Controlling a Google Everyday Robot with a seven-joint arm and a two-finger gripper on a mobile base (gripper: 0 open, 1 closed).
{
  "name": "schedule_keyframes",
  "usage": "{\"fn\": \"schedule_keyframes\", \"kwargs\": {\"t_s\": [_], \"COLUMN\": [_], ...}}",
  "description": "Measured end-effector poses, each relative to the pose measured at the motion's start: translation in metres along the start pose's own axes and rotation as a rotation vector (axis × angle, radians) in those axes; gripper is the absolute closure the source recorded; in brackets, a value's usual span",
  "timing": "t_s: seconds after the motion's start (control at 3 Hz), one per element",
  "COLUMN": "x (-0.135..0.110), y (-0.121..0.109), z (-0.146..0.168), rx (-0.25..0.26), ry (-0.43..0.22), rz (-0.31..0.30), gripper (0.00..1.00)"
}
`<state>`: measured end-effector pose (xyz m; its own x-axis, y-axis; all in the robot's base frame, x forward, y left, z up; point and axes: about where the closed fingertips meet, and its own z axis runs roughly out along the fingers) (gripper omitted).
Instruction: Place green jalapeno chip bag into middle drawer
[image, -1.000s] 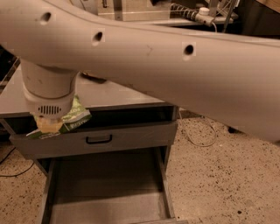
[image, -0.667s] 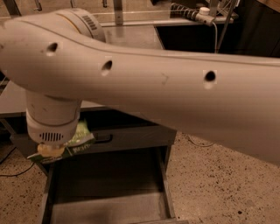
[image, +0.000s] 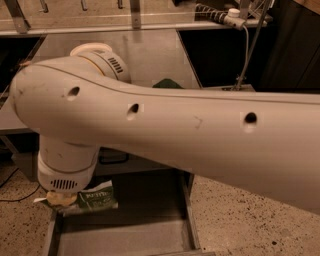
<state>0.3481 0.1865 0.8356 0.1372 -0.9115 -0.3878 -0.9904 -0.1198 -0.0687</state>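
The green jalapeno chip bag (image: 94, 196), dark green with white lettering, hangs under the arm's white wrist at the lower left. My gripper (image: 62, 199) points down there; only a yellowish fingertip shows beside the bag, which it holds. The bag is over the back left corner of the open middle drawer (image: 125, 239), a grey metal drawer with a flat floor. I cannot tell whether the bag touches the drawer's left wall. The big white arm (image: 200, 135) covers the middle of the view.
A grey drawer front with a black handle (image: 113, 159) sits above the open drawer, mostly behind the arm. A dark green object (image: 167, 83) lies on the counter top (image: 150, 55). Cables and a white plug (image: 232, 14) are at the top right. Speckled floor (image: 235, 215) lies to the right.
The wrist and the bag have come down from the level of the upper drawer front to just over the open drawer's back left corner. The arm has swung lower across the view.
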Motion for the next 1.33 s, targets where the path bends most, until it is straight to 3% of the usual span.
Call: {"fn": "schedule_keyframes", "kwargs": {"t_s": [0.33,1.33], "x": [0.002,0.02], "y": [0.005,0.011], "z": [0.019,0.124], "rx": [-0.023,-0.13], "ry": [-0.023,-0.116], "rz": [0.013,0.103], "gripper": [1.0,1.0]}}
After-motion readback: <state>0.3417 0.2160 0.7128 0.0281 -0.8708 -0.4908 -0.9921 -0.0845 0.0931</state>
